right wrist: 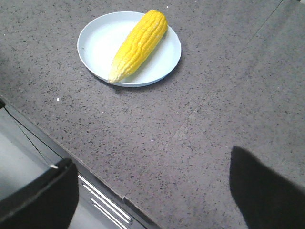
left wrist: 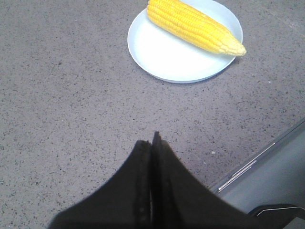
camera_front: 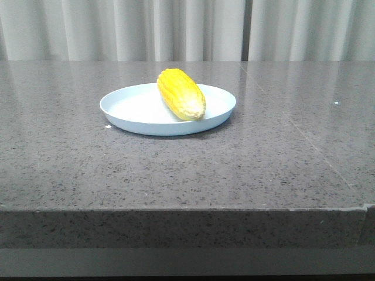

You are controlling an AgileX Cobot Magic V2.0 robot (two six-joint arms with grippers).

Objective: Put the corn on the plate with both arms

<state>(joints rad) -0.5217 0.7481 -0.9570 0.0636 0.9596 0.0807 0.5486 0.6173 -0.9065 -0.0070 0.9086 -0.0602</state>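
The yellow corn [camera_front: 180, 93] lies across the pale blue-white plate [camera_front: 123, 106] on the grey stone table, its paler tip toward the front rim. Both show in the left wrist view, corn [left wrist: 193, 25] on plate [left wrist: 162, 59], and in the right wrist view, corn [right wrist: 138, 44] on plate [right wrist: 97, 45]. My left gripper [left wrist: 151, 143] is shut and empty, well back from the plate over the table near its front edge. My right gripper [right wrist: 152, 191] is open and empty, its jaws wide apart over the table's front edge. Neither gripper shows in the front view.
The grey speckled table top [camera_front: 281, 152] ends in a front edge [right wrist: 86, 167] with a metal rail below. A seam [camera_front: 304, 137] runs across the right part of the table. White curtains [camera_front: 187, 29] hang behind.
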